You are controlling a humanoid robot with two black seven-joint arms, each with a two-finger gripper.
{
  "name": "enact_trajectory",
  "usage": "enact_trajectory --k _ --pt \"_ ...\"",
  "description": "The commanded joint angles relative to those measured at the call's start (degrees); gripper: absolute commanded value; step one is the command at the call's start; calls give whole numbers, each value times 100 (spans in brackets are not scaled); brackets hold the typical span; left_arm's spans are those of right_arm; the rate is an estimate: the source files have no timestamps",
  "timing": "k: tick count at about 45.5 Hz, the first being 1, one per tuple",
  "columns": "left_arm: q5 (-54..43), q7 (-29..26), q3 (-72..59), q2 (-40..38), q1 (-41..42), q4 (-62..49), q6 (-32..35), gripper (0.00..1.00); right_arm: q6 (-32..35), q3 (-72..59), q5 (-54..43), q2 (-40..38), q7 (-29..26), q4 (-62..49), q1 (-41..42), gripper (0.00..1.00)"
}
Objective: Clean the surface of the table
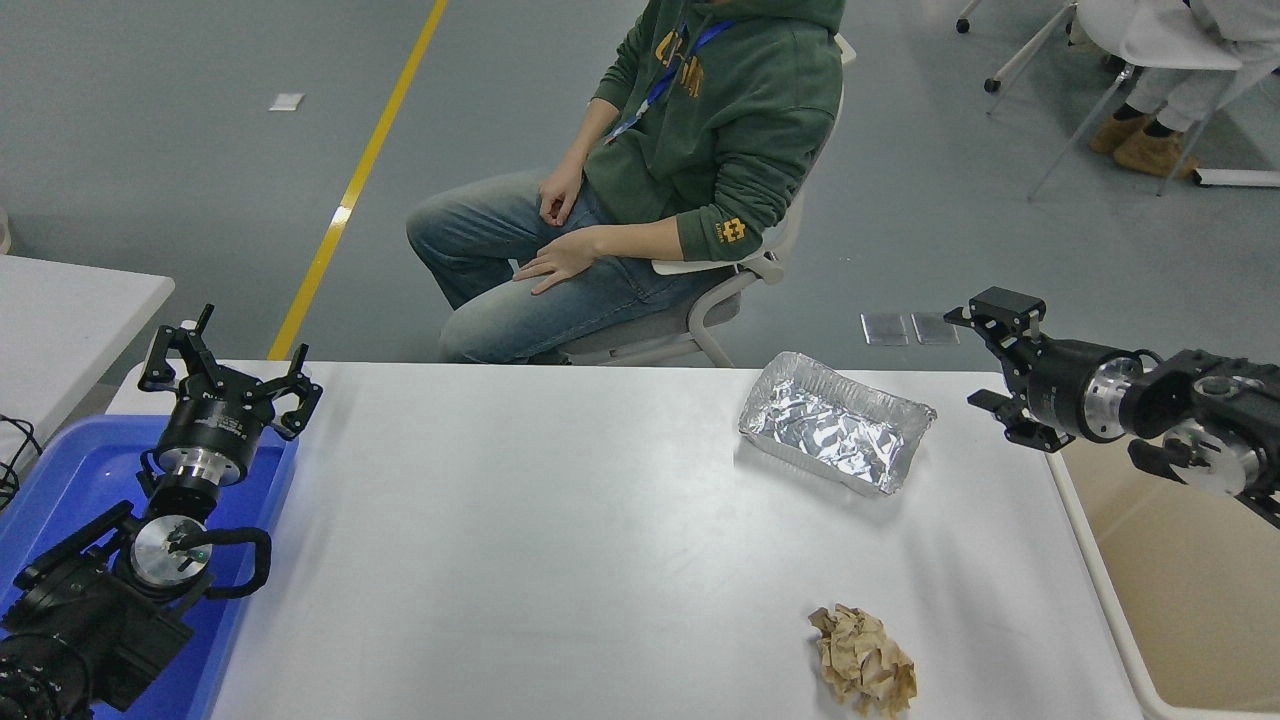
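At the lower left of the frame the left gripper [228, 377] hangs parked over a blue tray [60, 470], its fingers spread wide and holding nothing. The white worktop [520, 540] fills the middle and lower part of the frame, with an empty foil tray [835, 423] on it at the upper right and a crumpled ball of brown paper [863, 672] near the bottom edge. At the right edge the right gripper [985, 365] reaches in sideways above a beige bin [1180, 590], just beside the foil tray, its fingers apart and empty, while a person [690, 160] sits beyond the far edge.
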Motion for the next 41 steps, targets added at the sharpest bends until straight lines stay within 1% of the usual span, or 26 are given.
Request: enact_trajectory --k 1,5,10,13,17,21,24,34,41 --pt "1 0 1 0 0 0 0 100 299 -563 -696 137 -670 -54 441 100" --pt "1 0 1 0 0 0 0 100 589 -581 -863 382 -678 -317 529 99" --pt "1 0 1 0 0 0 0 100 607 -590 -1337 743 -678 -599 476 98" --pt "1 0 1 0 0 0 0 100 598 -590 -1793 813 -713 -608 476 97" --pt "1 0 -7 0 0 0 0 100 660 -642 -2015 822 -722 -652 493 99" --pt "1 0 1 0 0 -8 0 100 686 -1124 -2216 849 -688 -774 546 100" --pt "1 0 1 0 0 -8 0 100 669 -1415 -2348 1024 -661 -985 573 100" --pt "1 0 1 0 0 0 0 100 642 -1565 -2376 1692 -661 -2083 529 100" --pt "1 0 1 0 0 0 0 100 634 -1337 -2130 1947 -661 -2207 529 100"
